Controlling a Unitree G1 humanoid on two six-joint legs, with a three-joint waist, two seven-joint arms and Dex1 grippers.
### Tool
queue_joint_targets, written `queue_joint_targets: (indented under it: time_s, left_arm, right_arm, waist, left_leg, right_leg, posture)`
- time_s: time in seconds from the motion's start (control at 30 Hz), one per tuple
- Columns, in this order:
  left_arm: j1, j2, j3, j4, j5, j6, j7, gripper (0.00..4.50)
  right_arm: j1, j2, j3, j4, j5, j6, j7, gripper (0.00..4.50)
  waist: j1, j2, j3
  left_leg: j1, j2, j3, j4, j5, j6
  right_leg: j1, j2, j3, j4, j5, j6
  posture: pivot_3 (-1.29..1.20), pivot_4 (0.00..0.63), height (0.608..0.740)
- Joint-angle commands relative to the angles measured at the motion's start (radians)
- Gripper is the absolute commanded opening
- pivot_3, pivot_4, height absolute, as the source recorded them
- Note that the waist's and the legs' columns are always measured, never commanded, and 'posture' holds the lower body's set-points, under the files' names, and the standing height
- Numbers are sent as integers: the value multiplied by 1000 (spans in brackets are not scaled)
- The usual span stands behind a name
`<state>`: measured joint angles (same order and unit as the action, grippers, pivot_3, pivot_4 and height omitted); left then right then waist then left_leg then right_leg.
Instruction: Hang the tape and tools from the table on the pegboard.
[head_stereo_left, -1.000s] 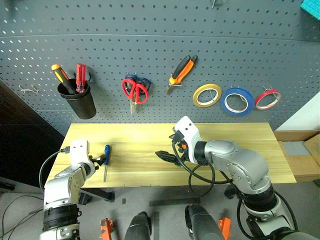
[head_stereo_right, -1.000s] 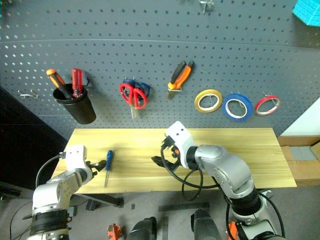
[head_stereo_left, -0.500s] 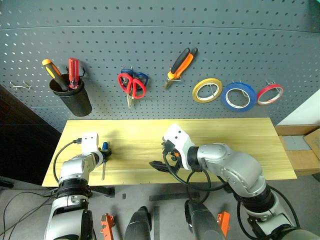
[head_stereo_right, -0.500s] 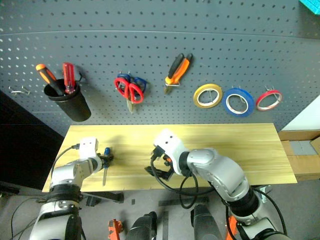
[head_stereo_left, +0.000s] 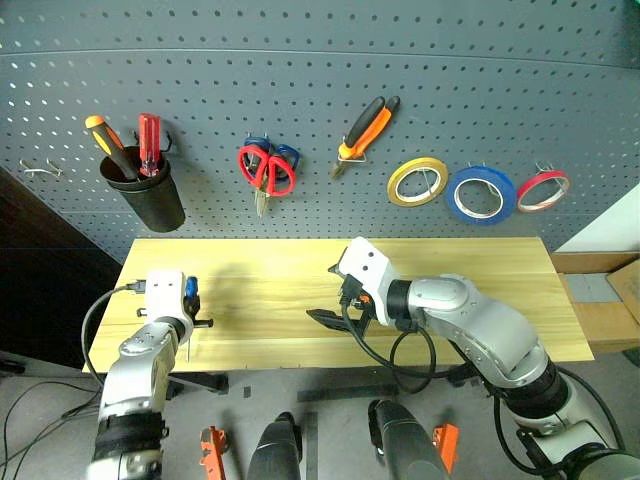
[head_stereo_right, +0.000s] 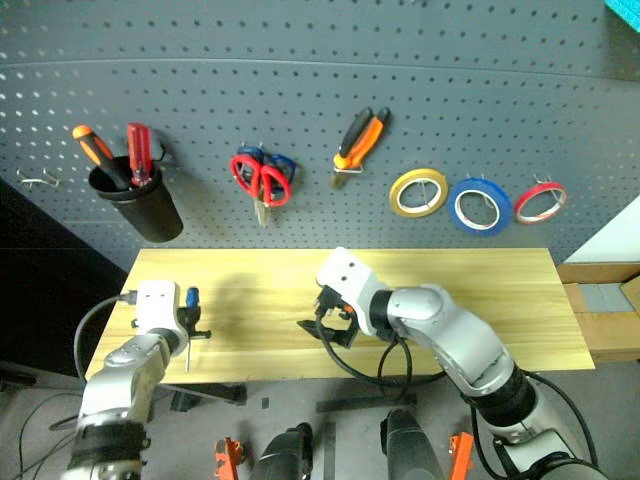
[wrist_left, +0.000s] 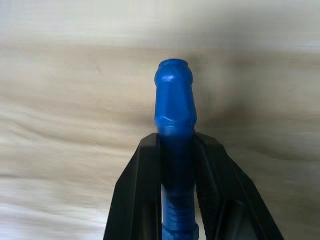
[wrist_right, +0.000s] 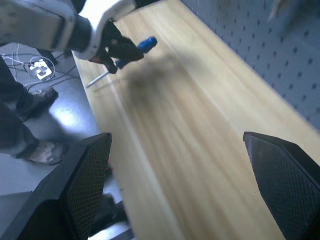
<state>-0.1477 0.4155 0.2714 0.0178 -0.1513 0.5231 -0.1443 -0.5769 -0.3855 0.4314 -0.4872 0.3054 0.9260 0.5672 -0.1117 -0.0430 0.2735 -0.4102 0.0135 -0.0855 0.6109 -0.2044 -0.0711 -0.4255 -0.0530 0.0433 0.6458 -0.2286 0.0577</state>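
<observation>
So the left gripper (wrist_left: 175, 165) has its two black fingers (wrist_left: 142, 195) clamped on the blue handle of the screwdriver (wrist_left: 174, 107), handle end poking out past the fingertips and the thin metal shaft hanging down below the hand, off the table (head_stereo_left: 480, 270) near its left end. Straight beyond that hand, up on the pegboard (head_stereo_left: 320, 90), there's a black cup (head_stereo_left: 152, 198) with an orange screwdriver (head_stereo_left: 104, 138) and a red screwdriver (head_stereo_left: 148, 135) standing in it, and a bare metal hook (head_stereo_left: 38, 171) further out to the left of the cup. The right gripper (head_stereo_left: 325, 318) hovers over the middle of the table with its fingers spread wide apart and nothing between them; in its wrist camera you can see the left gripper and the blue handle out ahead of it across bare wood. Above and beyond the right hand the board is pretty busy: red scissors (head_stereo_left: 268, 172) hanging in front of a blue-handled pair (head_stereo_left: 284, 158), the pliers (head_stereo_left: 362, 133) with orange and black handles hanging tilted, then off to the right a yellow tape ring (head_stereo_left: 417, 181), the blue tape (head_stereo_left: 480, 195) and a thin red tape ring (head_stereo_left: 543, 190), each on its own hook. The tabletop between the two hands looks bare, so nothing sits between the left hand and the board except the black cup right above it. A person's shoes (wrist_right: 37, 150) and some cables (wrist_right: 35, 67) are on the floor past the table edge in the right wrist camera.
</observation>
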Motion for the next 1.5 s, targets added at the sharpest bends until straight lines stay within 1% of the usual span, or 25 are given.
queue_joint_targets:
  time_s: [0.03, 0.07, 0.17, 0.27, 0.33, 0.4, 0.5, 0.6, 0.7, 0.9, 1.1, 1.37, 1.5]
  left_arm:
    - [88, -52, -15, -318, 72, -133, 82, 571]
    - [108, -72, -25, -395, 92, -149, 106, 571]
    - [108, -102, -52, -515, 128, -159, 133, 571]
    - [-7, -90, -51, -587, 142, -154, 145, 571]
    - [-129, -64, -16, -564, 135, -143, 154, 571]
    - [-260, -21, 30, -509, 120, -139, 154, 571]
    - [-394, 35, 75, -417, 98, -153, 136, 571]
    - [-485, 86, 88, -282, 89, -236, 100, 571]
    - [-541, 101, 93, -117, 91, -340, 98, 571]
    - [-594, 92, 53, 157, 116, -550, 93, 571]
    - [-632, 84, 34, 360, 124, -678, 113, 571]
    - [-696, 78, 0, 525, 141, -788, 132, 571]
    - [-662, 71, -8, 548, 149, -807, 148, 571]
  right_arm:
    - [1, 15, -13, -12, -11, -138, 33, 4500]
    - [-5, 21, -20, -8, -8, -151, 38, 4500]
    - [-18, 31, -46, 6, 11, -169, 58, 4500]
    - [-45, 44, -102, 41, 44, -196, 87, 4500]
    - [-83, 82, -154, 112, 35, -209, 42, 4500]
    - [-123, 108, -180, 184, 5, -260, 13, 4500]
    - [-158, 136, -195, 247, -18, -311, -5, 4500]
    - [-173, 155, -200, 280, -33, -350, -9, 4500]
    - [-174, 164, -198, 294, -45, -368, -10, 4500]
    - [-156, 175, -190, 275, -58, -368, -16, 4500]
    - [-140, 171, -186, 242, -55, -346, -13, 4500]
    - [-130, 167, -179, 209, -49, -317, -4, 4500]
    - [-127, 165, -176, 195, -49, -305, -3, 4500]
  waist:
    - [3, -3, -5]
    - [4, -5, -9]
    - [13, -7, -25]
    - [23, -7, -41]
    - [28, -8, -52]
    - [28, -8, -64]
    - [24, -7, -82]
    - [24, -7, -94]
    - [24, -7, -105]
    - [25, -7, -114]
    - [21, -7, -114]
    - [17, -7, -114]
    - [6, -7, -114]
  left_leg:
    - [0, 0, 0, 0, 0, 0]
    - [-1, 0, 0, 0, 0, 0]
    - [-3, -1, -1, 1, 0, 0]
    - [-3, -1, -1, 3, 0, 0]
    - [-3, 0, -1, 5, 2, -1]
    - [-2, 0, -1, 7, 3, -1]
    - [-1, 0, -1, 11, 3, -1]
    - [0, 0, -1, 12, 3, -1]
    - [0, 0, -1, 12, 3, -1]
    - [0, 0, -1, 13, 3, -1]
    - [0, 0, -1, 14, 3, -1]
    - [0, 0, -1, 15, 3, -1]
    - [0, 0, -1, 15, 3, 0]
  right_leg:
    - [0, 0, 0, -1, 0, 0]
    - [0, 0, 0, -1, 0, 0]
    - [-1, 0, -1, -1, 1, 1]
    - [0, 0, -1, 0, 1, 1]
    - [1, 2, -2, -1, 4, 2]
    - [2, 3, -2, -1, 5, 4]
    - [5, 3, -1, -2, 6, 8]
    - [5, 3, -1, -1, 6, 8]
    - [5, 3, -1, -1, 8, 5]
    - [6, 3, -1, 0, 9, 4]
    - [6, 3, 0, 1, 10, 4]
    - [6, 3, 0, 2, 10, 4]
    - [6, 3, 0, 2, 10, 4]
  posture:
    - [-150, 149, 740]
    - [-144, 143, 740]
    - [-119, 123, 740]
    - [-91, 97, 740]
    - [-77, 83, 740]
    - [-68, 68, 740]
    - [-63, 57, 740]
    - [-64, 44, 740]
    - [-72, 40, 740]
    - [-83, 44, 740]
    - [-112, 62, 740]
    - [-130, 74, 740]
    - [-139, 79, 740]
